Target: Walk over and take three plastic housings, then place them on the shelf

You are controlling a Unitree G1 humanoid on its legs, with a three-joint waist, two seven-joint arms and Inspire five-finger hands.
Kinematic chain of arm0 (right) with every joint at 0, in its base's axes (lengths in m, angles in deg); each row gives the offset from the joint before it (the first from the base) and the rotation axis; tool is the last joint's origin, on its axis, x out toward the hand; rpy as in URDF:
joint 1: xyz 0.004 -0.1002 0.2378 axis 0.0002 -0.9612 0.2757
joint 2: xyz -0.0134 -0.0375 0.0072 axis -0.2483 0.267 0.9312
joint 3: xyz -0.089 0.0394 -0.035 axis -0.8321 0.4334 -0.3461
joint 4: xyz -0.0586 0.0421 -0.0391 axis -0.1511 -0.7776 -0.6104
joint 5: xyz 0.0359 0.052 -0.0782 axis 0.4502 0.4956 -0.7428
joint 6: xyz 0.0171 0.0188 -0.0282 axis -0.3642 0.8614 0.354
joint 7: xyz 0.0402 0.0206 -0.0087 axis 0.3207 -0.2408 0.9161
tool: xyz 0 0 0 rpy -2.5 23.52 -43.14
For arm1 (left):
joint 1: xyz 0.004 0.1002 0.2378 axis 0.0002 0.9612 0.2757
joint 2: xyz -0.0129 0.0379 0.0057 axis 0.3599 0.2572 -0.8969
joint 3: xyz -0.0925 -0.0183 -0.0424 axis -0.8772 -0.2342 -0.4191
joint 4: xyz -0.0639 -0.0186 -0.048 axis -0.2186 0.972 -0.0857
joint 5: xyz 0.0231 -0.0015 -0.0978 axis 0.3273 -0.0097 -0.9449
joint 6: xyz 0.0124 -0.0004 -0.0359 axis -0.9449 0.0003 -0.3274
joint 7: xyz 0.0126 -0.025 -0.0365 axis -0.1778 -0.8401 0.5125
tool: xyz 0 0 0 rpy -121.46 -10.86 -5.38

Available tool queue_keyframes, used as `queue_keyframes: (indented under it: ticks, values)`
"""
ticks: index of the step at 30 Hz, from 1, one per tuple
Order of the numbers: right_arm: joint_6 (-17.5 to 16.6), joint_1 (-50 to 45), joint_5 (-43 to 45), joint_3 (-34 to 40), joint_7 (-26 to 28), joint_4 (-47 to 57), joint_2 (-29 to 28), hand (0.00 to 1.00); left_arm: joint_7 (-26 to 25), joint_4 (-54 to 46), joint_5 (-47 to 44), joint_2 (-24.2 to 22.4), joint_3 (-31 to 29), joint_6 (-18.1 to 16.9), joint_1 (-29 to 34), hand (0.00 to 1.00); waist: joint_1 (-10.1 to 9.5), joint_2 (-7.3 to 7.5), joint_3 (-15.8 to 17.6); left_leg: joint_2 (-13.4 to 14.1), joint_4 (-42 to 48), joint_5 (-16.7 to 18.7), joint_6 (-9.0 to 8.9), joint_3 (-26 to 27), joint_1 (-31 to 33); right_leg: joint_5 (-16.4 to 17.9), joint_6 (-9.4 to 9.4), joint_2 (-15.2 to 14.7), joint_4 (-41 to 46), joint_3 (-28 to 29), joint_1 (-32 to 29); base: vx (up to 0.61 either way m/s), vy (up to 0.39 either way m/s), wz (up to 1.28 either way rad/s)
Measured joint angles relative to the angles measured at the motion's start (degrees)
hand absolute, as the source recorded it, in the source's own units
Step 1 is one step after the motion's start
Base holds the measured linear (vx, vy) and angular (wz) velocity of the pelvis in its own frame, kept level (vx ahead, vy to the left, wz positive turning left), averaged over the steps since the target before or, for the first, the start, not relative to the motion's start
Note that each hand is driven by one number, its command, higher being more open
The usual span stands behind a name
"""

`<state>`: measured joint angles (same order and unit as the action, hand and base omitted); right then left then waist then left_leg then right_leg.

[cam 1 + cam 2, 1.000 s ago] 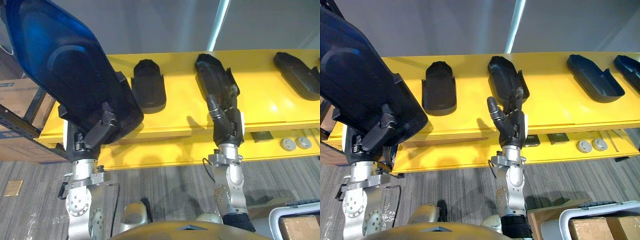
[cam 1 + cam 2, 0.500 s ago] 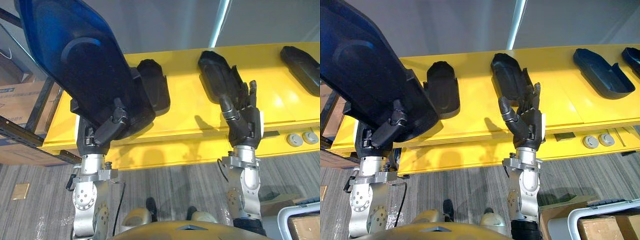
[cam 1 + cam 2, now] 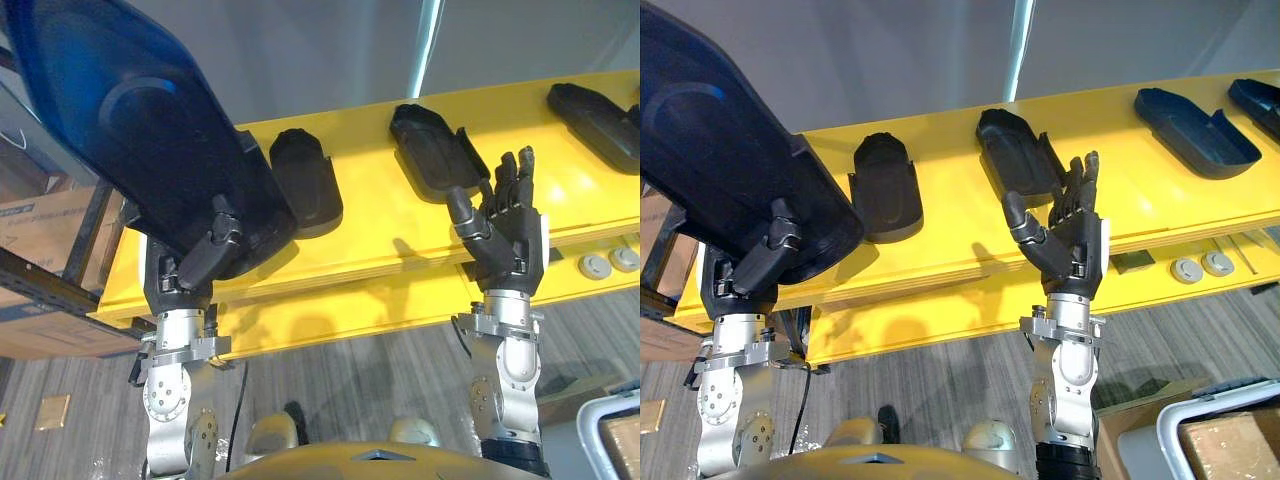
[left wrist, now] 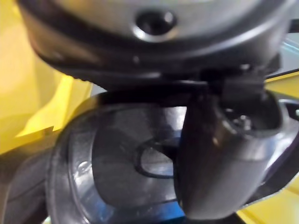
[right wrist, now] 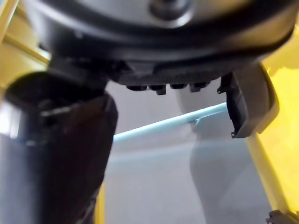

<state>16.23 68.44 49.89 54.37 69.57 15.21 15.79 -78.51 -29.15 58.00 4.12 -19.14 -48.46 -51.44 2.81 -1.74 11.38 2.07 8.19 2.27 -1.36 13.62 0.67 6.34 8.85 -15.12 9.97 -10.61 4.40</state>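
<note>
Left hand (image 3: 195, 262) is clamped round a large housing (image 3: 130, 130) held above the shelf's (image 3: 380, 235) left end; the neighbouring housing (image 3: 305, 180) could be knocked on lowering. Right hand (image 3: 505, 235) is spread, empty.

Blue-black housing (image 3: 140, 150), yellow shelf (image 3: 375, 235), grey floor (image 3: 350, 375)

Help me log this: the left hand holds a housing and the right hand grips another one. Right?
Not quite. The right hand is open and holds nothing, its fingers straight in front of the shelf, as the right eye view shows. The left hand does hold a housing.
</note>
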Motion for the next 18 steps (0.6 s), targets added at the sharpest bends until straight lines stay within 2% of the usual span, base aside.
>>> queue_keyframes:
  ticks: [1,3,5,9,11,18]
  values:
    - [0.0,0.0,0.0,-0.3,0.0,0.0,-0.6,1.0,-0.7,0.0,1.4,0.1,-0.7,1.1,0.0,0.0,0.04,0.18,0.0,-1.3,-1.7,-0.6,0.59,0.1,-1.1,-0.8,0.75,-0.9,-1.2,-0.1,0.9,0.06,0.17,0.07]
    - [0.3,-0.1,-0.1,-1.5,-0.2,0.0,-1.7,1.0,-1.7,0.0,2.5,0.5,-2.6,2.6,0.6,0.0,-0.24,0.17,-0.1,-1.9,-3.4,-0.9,0.93,0.6,-2.7,-2.0,0.91,-1.3,-2.8,-0.2,2.1,0.05,0.114,-0.11]
    - [0.4,-0.1,-0.1,-3.4,-0.7,0.0,-2.1,1.0,-3.3,0.0,3.6,0.5,-5.1,4.0,1.0,0.0,-0.98,0.34,-0.2,-2.0,-4.6,-1.1,0.87,1.3,-3.7,-2.9,0.84,-1.1,-3.9,-0.2,2.6,0.02,0.059,-0.19]
    - [0.9,-0.6,-0.5,-5.3,-0.8,0.0,-3.6,1.0,-7.8,0.0,8.1,0.5,-10.1,7.7,1.1,0.0,-1.05,0.85,-0.5,-2.0,-7.7,-2.4,0.72,1.4,-4.2,-3.9,0.56,-0.6,-5.5,-0.4,2.6,0.0,0.01,0.01]
    - [3.0,-1.2,-2.5,-5.6,-0.9,0.0,-3.5,1.0,-9.8,0.0,8.5,0.5,-12.5,10.0,1.2,0.0,-1.0,0.86,-0.6,-1.9,-10.5,-4.0,0.56,1.2,-4.8,-4.8,0.0,0.1,-6.6,-0.9,2.5,-0.01,0.007,0.05]
    - [6.1,-2.0,-2.8,-4.9,-0.5,0.0,-2.4,1.0,-10.1,1.8,10.1,1.3,-17.3,16.3,1.0,0.0,-0.84,1.0,-0.9,-1.3,-13.2,-5.8,-0.18,1.1,-4.0,-5.3,-0.15,1.0,-7.8,-1.5,1.5,-0.02,-0.001,0.02]
